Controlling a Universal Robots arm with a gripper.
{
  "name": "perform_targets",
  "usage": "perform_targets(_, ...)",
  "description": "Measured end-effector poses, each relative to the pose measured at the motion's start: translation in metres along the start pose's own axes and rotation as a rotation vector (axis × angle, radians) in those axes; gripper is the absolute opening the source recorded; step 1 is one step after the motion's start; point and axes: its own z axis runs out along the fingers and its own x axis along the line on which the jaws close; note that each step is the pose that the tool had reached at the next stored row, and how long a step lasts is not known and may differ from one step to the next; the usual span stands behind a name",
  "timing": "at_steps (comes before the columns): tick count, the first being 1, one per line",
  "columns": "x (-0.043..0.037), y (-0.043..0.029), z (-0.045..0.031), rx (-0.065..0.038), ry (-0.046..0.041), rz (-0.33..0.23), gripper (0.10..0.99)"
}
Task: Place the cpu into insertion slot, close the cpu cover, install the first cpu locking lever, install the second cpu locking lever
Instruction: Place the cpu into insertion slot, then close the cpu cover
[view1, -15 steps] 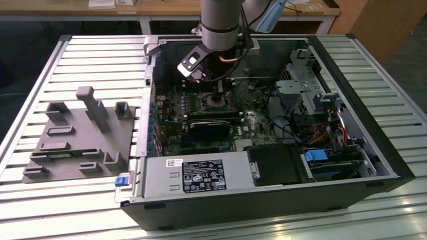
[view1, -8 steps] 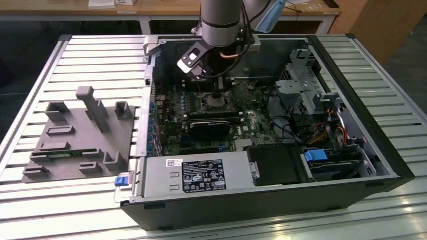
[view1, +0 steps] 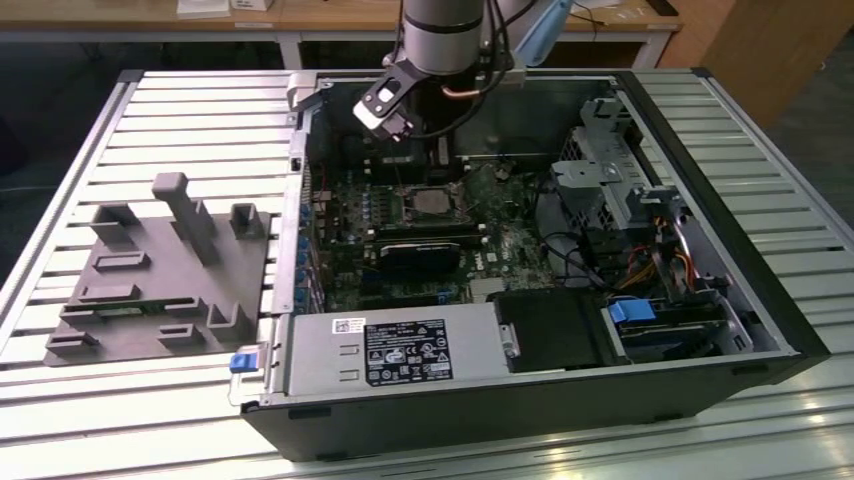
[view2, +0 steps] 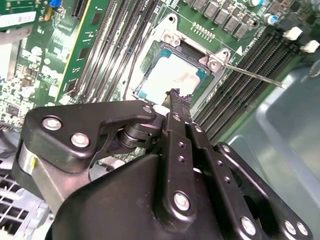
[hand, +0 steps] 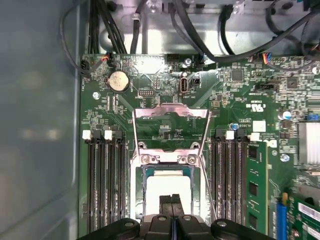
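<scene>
First wrist view: found end effector (hand: 172, 199) fully closed, holding nothing, directly over cpu (hand: 167, 182) seated in insertion slot (hand: 137, 180). Noted cpu cover (hand: 170, 113) lying open beyond slot.

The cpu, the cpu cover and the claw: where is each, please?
cpu (hand: 167, 182): first wrist view, its pale metal top.
cpu cover (hand: 170, 113): first wrist view, the frame bar opposite its hinge.
claw (hand: 172, 202): first wrist view, midway between its fingertips.

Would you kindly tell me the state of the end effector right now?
End effector: closed, nothing visible between its fingers, tips over the cpu.
</scene>
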Motion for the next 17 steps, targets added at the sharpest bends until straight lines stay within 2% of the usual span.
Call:
perform_targets(8, 0.0000, 0.0006, -0.0154, 0.000, 0.0000, 0.000, 0.102)
perform_targets(17, 0.0000, 0.0006, -0.0158, -0.001, 0.0001, 0.000, 0.102)
